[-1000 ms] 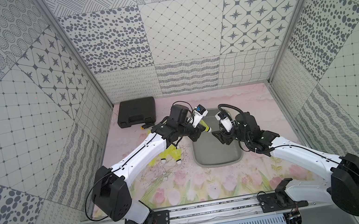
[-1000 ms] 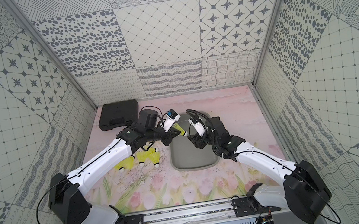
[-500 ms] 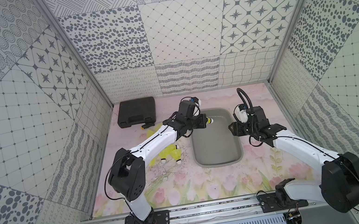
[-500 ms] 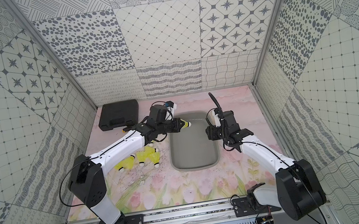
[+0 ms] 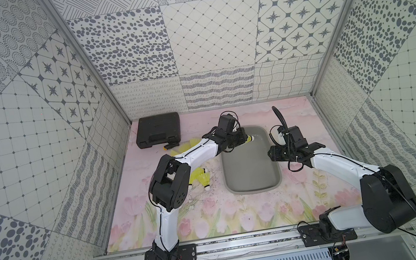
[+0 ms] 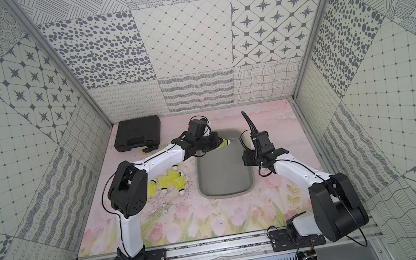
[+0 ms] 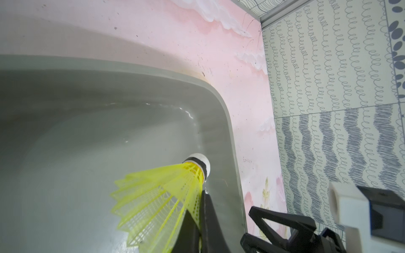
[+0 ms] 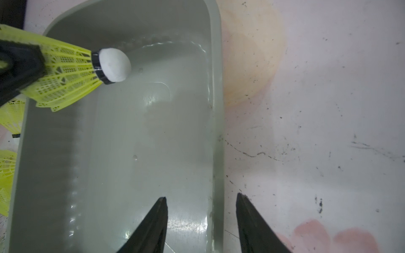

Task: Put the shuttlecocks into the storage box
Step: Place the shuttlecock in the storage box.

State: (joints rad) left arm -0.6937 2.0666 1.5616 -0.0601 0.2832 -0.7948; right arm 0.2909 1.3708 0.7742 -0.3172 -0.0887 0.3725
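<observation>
Shuttlecocks [image 6: 172, 182] are found lying in a loose cluster on the floral tabletop [image 6: 215, 220], just left of the storage box [image 6: 224, 174] and apart from it; some are partly hidden by the left arm [image 6: 160, 158]. Further shuttlecocks [image 5: 187, 147] are seen farther back, near the screwdriver [image 5: 172, 145], which lies just in front of the black case [image 5: 158, 130] in the far-left corner.

One held shuttlecock [image 7: 166, 197] is pinched by its skirt in the left hand [image 7: 198, 206], whose jaws are pressed together on the yellow mesh. It is carried over the far-left part of the box, with its white cork tip pointed to the right. Whether the tip touches the grey wall cannot be told.

The right hand [image 8: 201, 197] is held spread, with nothing between its fingers. One finger [image 8: 153, 223] is seen over the inside of the box and the other over the tabletop, so the right rim is straddled near its middle. Whether the rim is touched cannot be told.
</observation>
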